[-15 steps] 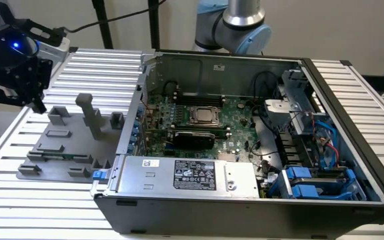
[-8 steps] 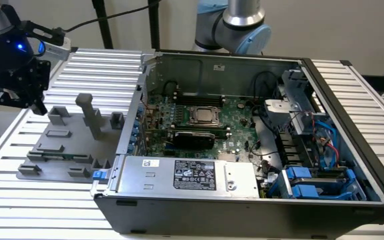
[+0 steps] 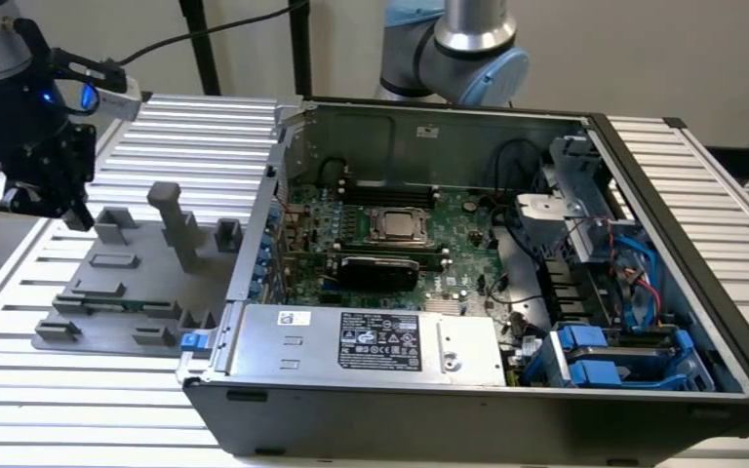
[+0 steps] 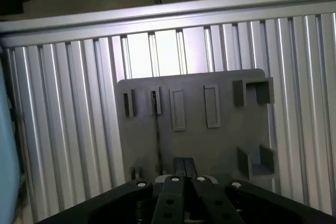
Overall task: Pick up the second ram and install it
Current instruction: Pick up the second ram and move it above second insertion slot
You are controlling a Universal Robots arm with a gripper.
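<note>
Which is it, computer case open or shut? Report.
Open: the computer case has no side panel on, so the motherboard shows inside.

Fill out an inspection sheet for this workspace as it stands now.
Surface: slotted aluminium table, carrying a grey holder plate and an open computer case.
Job's things: the second ram sits in the holder plate's blocks, not yet picked up; the motherboard lies exposed in the case.
Clutter: nothing seen.
Grippers: end effector shut, holding nothing, above the holder plate and apart from the ram.
Cables: black cable behind the table; blue and red leads inside the case.
Surroundings: another arm's base behind the case, with a plain wall beyond.
</note>
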